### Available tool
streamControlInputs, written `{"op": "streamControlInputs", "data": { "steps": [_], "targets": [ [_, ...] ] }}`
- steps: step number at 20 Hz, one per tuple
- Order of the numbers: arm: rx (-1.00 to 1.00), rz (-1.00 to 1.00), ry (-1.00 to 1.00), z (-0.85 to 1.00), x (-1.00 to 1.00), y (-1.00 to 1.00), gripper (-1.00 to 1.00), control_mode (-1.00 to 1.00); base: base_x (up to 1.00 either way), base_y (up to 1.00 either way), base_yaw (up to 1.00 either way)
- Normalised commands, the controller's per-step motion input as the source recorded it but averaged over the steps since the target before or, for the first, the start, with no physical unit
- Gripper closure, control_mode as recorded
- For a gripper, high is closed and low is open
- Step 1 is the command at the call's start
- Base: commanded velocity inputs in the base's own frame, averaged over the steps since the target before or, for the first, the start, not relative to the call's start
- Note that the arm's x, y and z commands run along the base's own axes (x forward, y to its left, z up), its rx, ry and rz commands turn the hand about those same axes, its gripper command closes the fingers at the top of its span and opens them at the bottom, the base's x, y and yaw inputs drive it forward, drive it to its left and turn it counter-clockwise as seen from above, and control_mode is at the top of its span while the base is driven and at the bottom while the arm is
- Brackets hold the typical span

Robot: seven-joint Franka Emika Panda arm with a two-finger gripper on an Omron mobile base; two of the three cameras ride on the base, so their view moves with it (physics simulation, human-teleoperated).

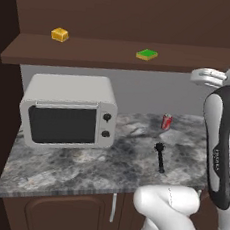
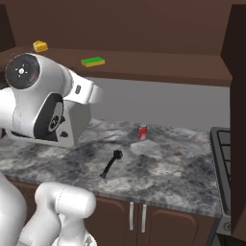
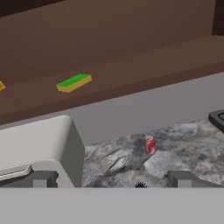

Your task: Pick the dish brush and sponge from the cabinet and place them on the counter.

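With the dish brush [image 1: 160,157] already lying on the surface [image 2: 182,163], the fingers [image 3: 109,179] are spread empty, aimed toward the sponge [image 3: 74,82] on the cabinet shelf [image 1: 103,55].

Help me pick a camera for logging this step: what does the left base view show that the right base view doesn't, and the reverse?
Left base view alone: the whole front of the white microwave, with its dark window and two knobs. Right base view alone: the dark stovetop at the counter's right end, and a pair of base cabinet handles. Both share: the green sponge and a small yellow block on the cabinet shelf, the dish brush lying on the counter, and a red can.
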Motion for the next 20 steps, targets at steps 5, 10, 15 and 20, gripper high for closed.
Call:
{"op": "streamControlInputs", "data": {
  "steps": [5, 10, 15, 20],
  "targets": [
    [-0.02, 0.02, -0.11, 0.14, -0.07, 0.17, -1.00, -1.00, 0.00, 0.00, 0.00],
    [0.00, 0.00, -0.10, 0.23, 0.17, 0.18, -1.00, -1.00, 0.00, 0.00, 0.00],
    [0.00, 0.00, -0.06, 0.21, 0.48, 0.22, -1.00, -1.00, 0.00, 0.00, 0.00],
    [0.00, 0.00, 0.00, 0.17, 0.58, 0.22, -1.00, -1.00, 0.00, 0.00, 0.00]
  ]
}}
